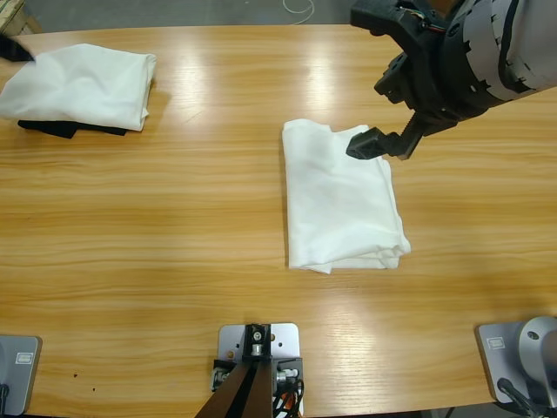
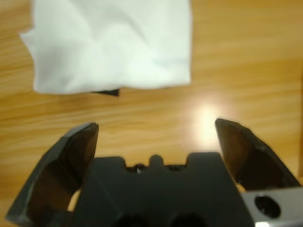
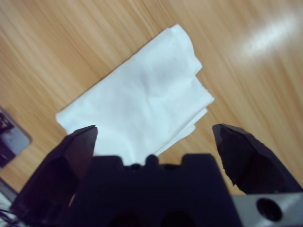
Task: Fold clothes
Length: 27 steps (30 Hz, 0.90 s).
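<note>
A folded white T-shirt [image 1: 341,198] lies as a tall rectangle right of the table's middle; it also shows in the right wrist view [image 3: 142,97]. My right gripper [image 1: 387,144] hovers over its far right corner, jaws open and empty [image 3: 154,132]. A second folded white T-shirt [image 1: 80,85] lies at the far left, and the left wrist view shows it just ahead [image 2: 111,45]. Only a black tip of my left gripper [image 1: 10,48] shows at the left edge, beside that shirt. Its jaws are open with nothing between them [image 2: 156,130].
A black cloth [image 1: 57,129] pokes out from under the far-left shirt, and a small black corner [image 2: 106,91] of it shows in the left wrist view. Bare wooden tabletop [image 1: 174,226] stretches between the two shirts. The right arm's big silver body [image 1: 496,52] fills the upper right.
</note>
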Each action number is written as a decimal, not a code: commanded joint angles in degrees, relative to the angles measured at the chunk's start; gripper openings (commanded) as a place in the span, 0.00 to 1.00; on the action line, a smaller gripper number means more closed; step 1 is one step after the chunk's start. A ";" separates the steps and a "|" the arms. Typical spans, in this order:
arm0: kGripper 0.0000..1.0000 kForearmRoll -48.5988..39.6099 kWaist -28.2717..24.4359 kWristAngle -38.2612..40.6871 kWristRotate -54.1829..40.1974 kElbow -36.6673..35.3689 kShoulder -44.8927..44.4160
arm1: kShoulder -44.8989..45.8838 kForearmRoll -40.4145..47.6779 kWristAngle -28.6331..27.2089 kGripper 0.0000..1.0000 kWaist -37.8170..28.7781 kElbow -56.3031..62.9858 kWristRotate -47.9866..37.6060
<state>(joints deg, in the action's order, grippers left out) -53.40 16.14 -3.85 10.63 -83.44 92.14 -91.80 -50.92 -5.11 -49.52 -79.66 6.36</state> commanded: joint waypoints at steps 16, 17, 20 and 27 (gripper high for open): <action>0.96 -15.21 -8.46 1.39 -9.65 -39.70 48.66 | -5.91 6.85 1.62 1.00 7.78 7.91 -2.93; 0.96 -16.60 -8.41 1.46 -9.63 -39.68 48.92 | -6.33 7.06 1.66 1.00 7.91 7.84 -2.93; 0.96 -19.46 -8.51 2.94 -10.66 -38.04 49.43 | -7.48 7.61 1.68 1.00 8.03 7.86 -2.93; 0.96 -18.42 -9.48 5.34 -12.44 -36.27 51.21 | -6.63 6.71 1.68 1.00 9.00 8.37 -2.93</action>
<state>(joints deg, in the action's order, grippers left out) -71.50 7.25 -0.55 -0.05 -122.22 137.07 -96.66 -43.96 -4.11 -41.88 -73.11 3.83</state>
